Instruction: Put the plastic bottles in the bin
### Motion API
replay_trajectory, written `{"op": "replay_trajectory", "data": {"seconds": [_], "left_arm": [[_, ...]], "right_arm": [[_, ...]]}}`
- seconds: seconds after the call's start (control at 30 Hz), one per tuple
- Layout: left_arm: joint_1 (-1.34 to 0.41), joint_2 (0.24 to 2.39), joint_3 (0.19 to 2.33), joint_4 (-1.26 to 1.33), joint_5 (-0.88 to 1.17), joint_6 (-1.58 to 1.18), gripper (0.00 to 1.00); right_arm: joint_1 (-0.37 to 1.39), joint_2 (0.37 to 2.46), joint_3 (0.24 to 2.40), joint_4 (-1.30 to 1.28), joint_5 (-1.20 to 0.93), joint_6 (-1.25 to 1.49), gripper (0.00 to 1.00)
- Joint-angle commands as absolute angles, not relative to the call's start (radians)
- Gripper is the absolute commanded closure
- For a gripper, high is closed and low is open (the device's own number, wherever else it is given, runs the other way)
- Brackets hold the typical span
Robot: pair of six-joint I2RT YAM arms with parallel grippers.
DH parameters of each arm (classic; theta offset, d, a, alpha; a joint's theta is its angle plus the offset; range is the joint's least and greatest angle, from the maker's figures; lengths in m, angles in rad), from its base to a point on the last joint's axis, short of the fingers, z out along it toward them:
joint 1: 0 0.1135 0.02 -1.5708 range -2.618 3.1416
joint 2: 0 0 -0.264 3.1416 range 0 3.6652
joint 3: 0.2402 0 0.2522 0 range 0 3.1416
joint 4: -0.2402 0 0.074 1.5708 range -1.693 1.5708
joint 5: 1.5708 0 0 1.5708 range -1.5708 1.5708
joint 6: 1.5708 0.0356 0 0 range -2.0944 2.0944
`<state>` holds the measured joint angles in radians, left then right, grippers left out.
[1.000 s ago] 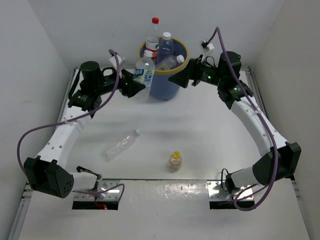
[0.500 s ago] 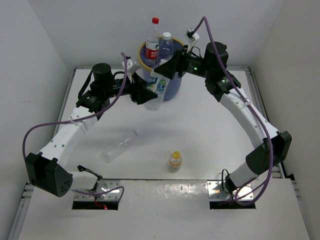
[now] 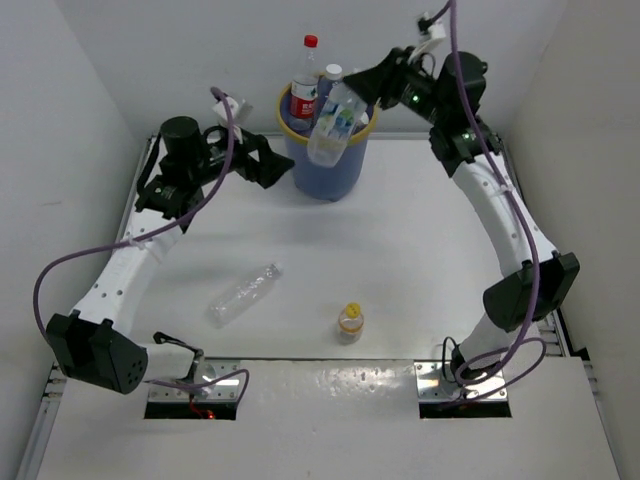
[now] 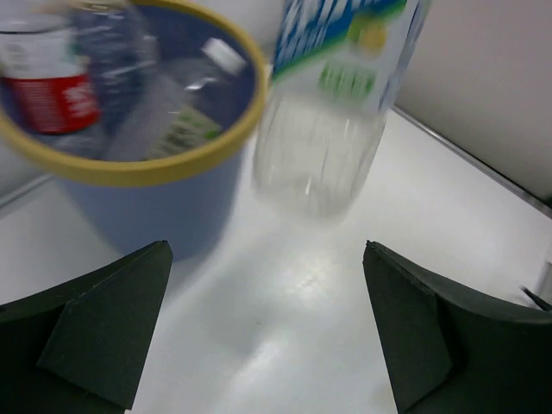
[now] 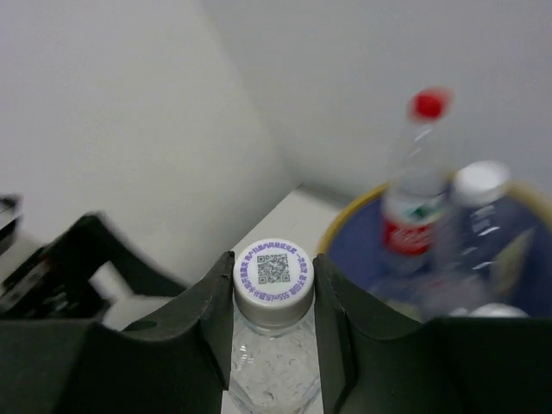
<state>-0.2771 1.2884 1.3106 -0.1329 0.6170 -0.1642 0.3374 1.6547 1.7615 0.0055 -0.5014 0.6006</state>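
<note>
My right tool (image 5: 273, 289) is pinched shut on the neck of a clear bottle (image 3: 328, 135). Its white cap (image 5: 274, 305) points up, and it hangs at the yellow rim of the bin (image 3: 300, 172), top middle. My right arm (image 3: 495, 215) reaches up high. My left tool (image 4: 266, 285) is wide open and holds nothing, just left of the bin. The cap has a square code (image 5: 273, 269). The words on the blue-green label (image 4: 341, 43) are too blurry to read.

The blue bin (image 3: 322, 178) with a yellow rim stands at upper centre. A red-capped bottle (image 3: 305, 82) and a white-capped bottle (image 3: 330, 88) stand inside. A blue-green-labelled bottle (image 3: 327, 140) hangs tilted over its front rim. At lower centre, a clear bottle (image 3: 243, 292) lies on its side, and a yellow-capped bottle (image 3: 350, 320) stands right of it.
</note>
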Motion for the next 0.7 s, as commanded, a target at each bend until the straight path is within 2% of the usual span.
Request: {"op": "replay_trajectory", "data": {"seconds": [0.0, 0.23, 0.43, 0.67], "left_arm": [[-0.210, 1.236, 1.368, -0.098, 0.514, -0.144, 0.00], [-0.158, 1.236, 1.344, -0.098, 0.548, -0.147, 0.00], [-0.140, 1.236, 1.324, -0.107, 0.557, -0.156, 0.00], [-0.120, 1.226, 1.324, -0.137, 0.557, -0.137, 0.00]], "right_arm": [[0.256, 1.704, 1.888, 0.126, -0.329, 0.566, 1.00], [0.236, 1.784, 1.867, 0.429, -0.115, 0.330, 1.00], [0.238, 1.890, 1.780, 0.676, -0.104, 0.250, 1.00], [0.255, 1.950, 1.763, 0.730, -0.118, 0.128, 1.00]]}}
